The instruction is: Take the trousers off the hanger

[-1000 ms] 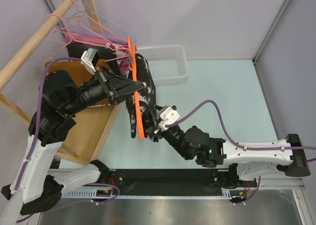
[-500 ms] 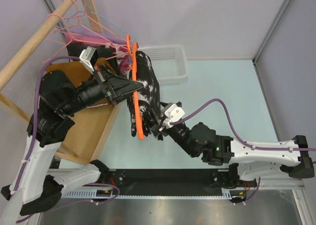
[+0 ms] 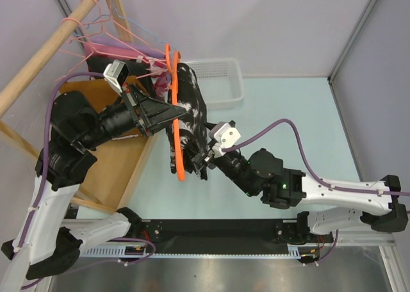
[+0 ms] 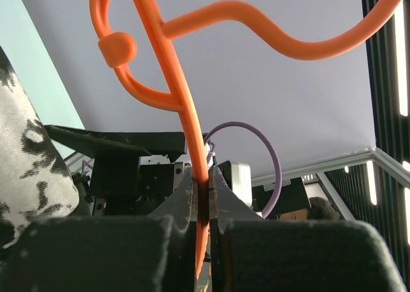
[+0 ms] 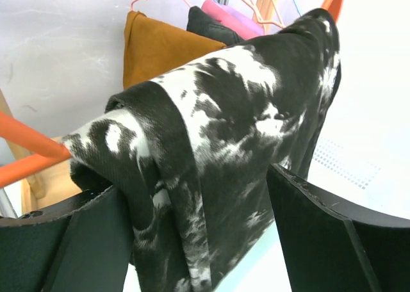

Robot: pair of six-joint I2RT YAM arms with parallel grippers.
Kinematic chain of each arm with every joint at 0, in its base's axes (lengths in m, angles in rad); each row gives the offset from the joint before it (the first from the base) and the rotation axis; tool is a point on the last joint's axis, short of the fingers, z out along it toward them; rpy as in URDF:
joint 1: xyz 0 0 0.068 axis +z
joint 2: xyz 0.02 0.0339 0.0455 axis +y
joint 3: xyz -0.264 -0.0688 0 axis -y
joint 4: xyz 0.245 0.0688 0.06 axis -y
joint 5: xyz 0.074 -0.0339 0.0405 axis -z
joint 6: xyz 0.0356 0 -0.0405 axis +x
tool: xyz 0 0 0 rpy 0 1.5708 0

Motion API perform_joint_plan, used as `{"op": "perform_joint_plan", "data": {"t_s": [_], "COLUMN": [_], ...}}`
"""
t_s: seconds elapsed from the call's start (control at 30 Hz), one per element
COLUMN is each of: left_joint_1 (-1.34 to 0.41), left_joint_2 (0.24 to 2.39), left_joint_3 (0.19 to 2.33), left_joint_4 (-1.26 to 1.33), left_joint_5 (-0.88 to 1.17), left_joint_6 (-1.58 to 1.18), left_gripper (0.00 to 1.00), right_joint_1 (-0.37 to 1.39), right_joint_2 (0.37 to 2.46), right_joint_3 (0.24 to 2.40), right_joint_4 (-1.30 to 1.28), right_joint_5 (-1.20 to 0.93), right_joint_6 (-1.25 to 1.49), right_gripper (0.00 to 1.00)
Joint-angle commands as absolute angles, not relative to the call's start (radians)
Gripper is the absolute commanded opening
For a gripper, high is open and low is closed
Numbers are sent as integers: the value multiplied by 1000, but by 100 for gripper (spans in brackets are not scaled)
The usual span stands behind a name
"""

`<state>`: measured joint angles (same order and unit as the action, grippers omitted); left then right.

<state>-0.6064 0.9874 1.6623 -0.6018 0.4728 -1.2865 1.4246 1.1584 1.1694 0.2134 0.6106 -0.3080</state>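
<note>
We are working on the strip-off step for the first pair: our left gripper [image 3: 169, 116] is pinching the bar of the orange hanger [image 3: 180, 165] tight between its fingers, holding it out in the air at about ten o'clock of the table's centre in the top view. The black-and-white trousers [image 3: 192, 103] are draping over that bar, hanging down on its three o'clock side. Our right gripper [image 3: 203, 162] is reaching in from five o'clock with its jaws spread wide, and in its wrist view the folded cloth [image 5: 243, 125] is sitting between the two fingers [image 5: 333, 234], not yet clamped. As we judge it, the next move is calling for the right jaws to close on the doubled fold, then to draw it toward four o'clock off the bar's free end while the left is holding the hanger steady. The rust-brown trousers [image 5: 154, 48] are hanging farther back at eleven o'clock on another hanger, waiting their turn. The white basket [image 3: 221, 81] is lying at one o'clock of the hanger.
</note>
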Motion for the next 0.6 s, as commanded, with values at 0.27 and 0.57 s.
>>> {"op": "perform_joint_plan", "data": {"t_s": [0.27,0.57], "left_joint_1": [-607,-607], "left_joint_2": [956,945], "left_joint_3": [1683,1663], "left_joint_4": [-429,-434], "left_joint_5": [500,497], "left_joint_6": [-1296,-1290], "left_gripper": [0,0], "right_joint_1": [1502,1509], "right_joint_2": [1296,1310], "right_joint_3": [1177,1215], "right_joint_4": [636,712], "right_joint_5": [874,853], "right_joint_6": [-632,-704], "right_gripper": [57,48]}}
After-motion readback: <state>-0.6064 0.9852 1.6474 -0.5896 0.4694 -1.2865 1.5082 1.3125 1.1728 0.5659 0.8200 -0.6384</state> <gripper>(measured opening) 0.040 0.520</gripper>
